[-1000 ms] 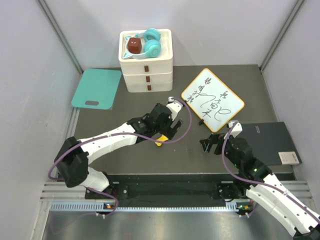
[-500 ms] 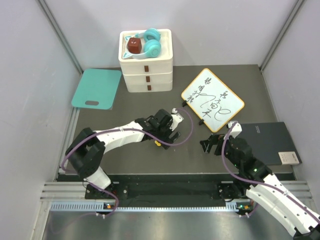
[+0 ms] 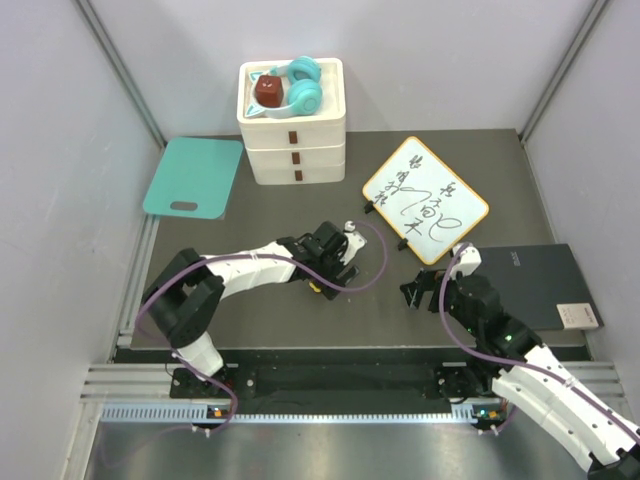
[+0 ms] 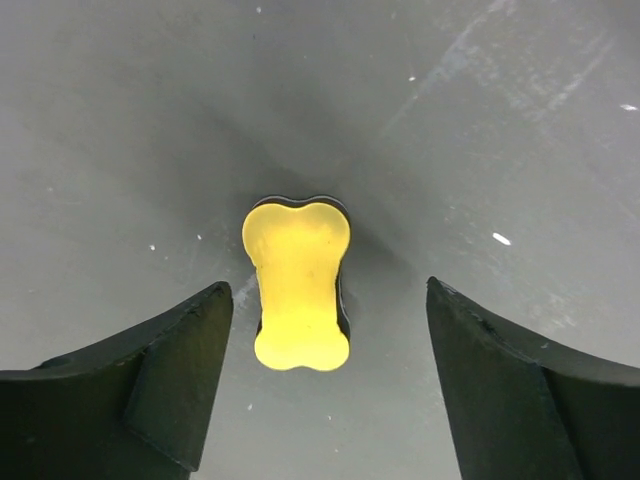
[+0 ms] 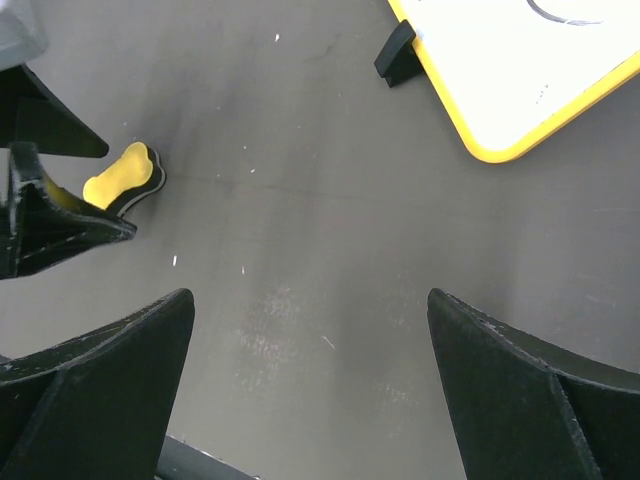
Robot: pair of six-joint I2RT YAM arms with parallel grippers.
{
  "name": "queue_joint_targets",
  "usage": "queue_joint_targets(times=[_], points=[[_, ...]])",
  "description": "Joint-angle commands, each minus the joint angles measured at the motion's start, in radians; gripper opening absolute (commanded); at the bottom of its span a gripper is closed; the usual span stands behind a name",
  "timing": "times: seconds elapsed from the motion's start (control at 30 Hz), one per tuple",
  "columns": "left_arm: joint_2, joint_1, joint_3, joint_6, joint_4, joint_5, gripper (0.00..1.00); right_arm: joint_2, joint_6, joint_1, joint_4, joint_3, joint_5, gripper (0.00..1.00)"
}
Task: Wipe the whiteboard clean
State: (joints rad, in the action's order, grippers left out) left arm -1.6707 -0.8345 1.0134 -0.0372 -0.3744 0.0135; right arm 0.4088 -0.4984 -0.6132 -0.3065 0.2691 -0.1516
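Note:
The whiteboard point(image 3: 425, 198) lies tilted at the back right of the table, its orange-yellow rim around black scribbles; one corner shows in the right wrist view point(image 5: 520, 70). A small yellow bone-shaped eraser point(image 4: 298, 283) with a dark underside lies flat on the table point(image 3: 250, 320), seen too in the top view point(image 3: 318, 287) and the right wrist view point(image 5: 122, 176). My left gripper point(image 3: 335, 275) is open just above it, one finger on either side, not touching point(image 4: 326, 320). My right gripper point(image 3: 420, 292) is open and empty over bare table point(image 5: 310, 300), near the whiteboard's front corner.
A small black block point(image 5: 394, 55) sits against the whiteboard's edge. A dark grey pad point(image 3: 540, 285) lies at the right. A teal board point(image 3: 193, 177) lies at the back left. White stacked drawers point(image 3: 292, 140) with teal headphones stand at the back.
My left arm has folded in and its gripper has come down over the yellow eraser, now covering most of it in the top view. The right arm has not moved.

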Motion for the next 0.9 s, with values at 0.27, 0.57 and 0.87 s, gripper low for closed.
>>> queue_joint_targets(times=[0.27,0.57,0.87], points=[[-0.037,0.038,-0.022,0.014,0.075,-0.007,0.57,-0.033,0.006,-0.008,-0.022,0.038,-0.006,0.99],[-0.006,0.051,0.005,0.0,0.048,0.002,0.35,-0.036,-0.019,-0.008,-0.013,0.027,0.001,0.99],[0.008,0.055,0.027,0.031,0.031,-0.009,0.0,0.008,-0.062,0.003,-0.075,0.091,-0.08,0.99]])
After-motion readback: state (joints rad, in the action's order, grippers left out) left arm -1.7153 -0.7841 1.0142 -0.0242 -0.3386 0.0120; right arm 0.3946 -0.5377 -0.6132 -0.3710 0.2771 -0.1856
